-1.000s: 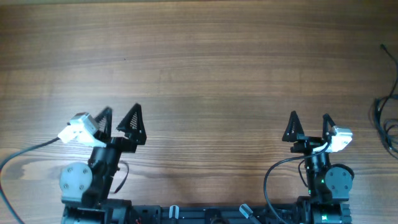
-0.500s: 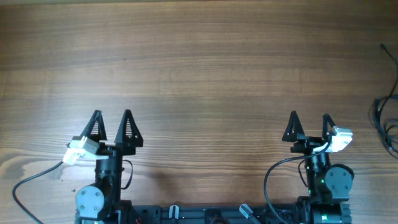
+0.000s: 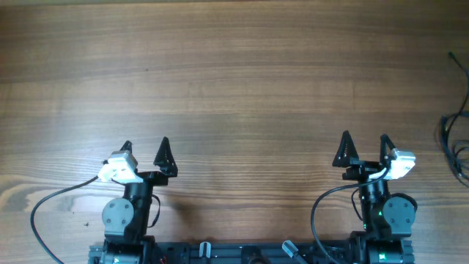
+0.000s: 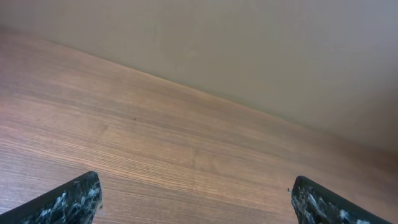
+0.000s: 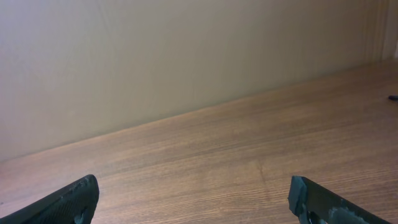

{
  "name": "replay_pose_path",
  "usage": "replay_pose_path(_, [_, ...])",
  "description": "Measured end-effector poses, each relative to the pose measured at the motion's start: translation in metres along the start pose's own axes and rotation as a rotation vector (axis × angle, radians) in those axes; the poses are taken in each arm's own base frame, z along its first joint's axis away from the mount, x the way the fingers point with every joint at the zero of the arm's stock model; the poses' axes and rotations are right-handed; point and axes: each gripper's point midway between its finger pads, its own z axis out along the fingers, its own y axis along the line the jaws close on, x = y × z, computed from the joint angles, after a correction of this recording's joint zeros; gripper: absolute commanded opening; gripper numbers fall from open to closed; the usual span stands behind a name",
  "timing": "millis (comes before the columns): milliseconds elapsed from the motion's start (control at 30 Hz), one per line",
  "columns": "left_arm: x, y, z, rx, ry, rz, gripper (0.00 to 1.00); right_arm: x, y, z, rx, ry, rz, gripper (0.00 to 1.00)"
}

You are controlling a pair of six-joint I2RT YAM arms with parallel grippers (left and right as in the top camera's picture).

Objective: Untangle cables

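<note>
Cables (image 3: 445,134): thin black strands lying loose at the counter's (image 3: 234,73) far right edge, partly cut off in the overhead view. Right jaws spread open, holding nothing, low on the right, well apart from cables. Left jaws likewise open, low on the left, farthest off. Wrist views: bare wood, plain wall

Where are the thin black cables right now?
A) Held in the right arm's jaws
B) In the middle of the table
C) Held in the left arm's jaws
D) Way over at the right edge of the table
D: the cables lie at the far right edge of the table, with nothing holding them.
</note>
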Motion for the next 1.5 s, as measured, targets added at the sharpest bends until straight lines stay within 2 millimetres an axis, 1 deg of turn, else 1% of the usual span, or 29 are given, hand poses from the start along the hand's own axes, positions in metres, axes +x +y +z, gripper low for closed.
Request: replay_pose_path(1500, [0.0000,0.0007,0.0000,0.004,0.002,0.017,1.00,0.0000,0.0001,0.0000,0.000,0.000,0.000,1.00])
